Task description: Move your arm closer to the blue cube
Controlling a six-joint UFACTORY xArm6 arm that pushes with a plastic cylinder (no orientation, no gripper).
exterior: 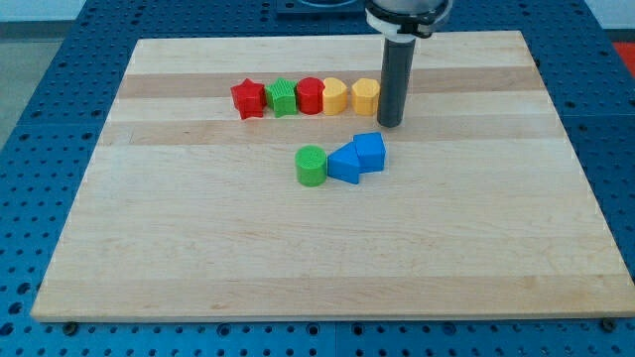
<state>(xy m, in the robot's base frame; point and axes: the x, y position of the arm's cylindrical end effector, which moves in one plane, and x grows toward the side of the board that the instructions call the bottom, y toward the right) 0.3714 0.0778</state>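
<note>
The blue cube (370, 151) sits near the board's middle, touching a blue triangular block (343, 164) on its left. A green cylinder (312, 166) stands just left of that. My tip (389, 124) is down on the board just above and slightly right of the blue cube, a small gap away. It stands right next to the yellow block (366, 96) at the right end of a row.
A row of blocks runs along the upper board: red star (248, 99), green block (283, 97), red cylinder (310, 96), yellow block (335, 96), then the yellow one by my tip. The wooden board (198, 248) lies on a blue perforated table.
</note>
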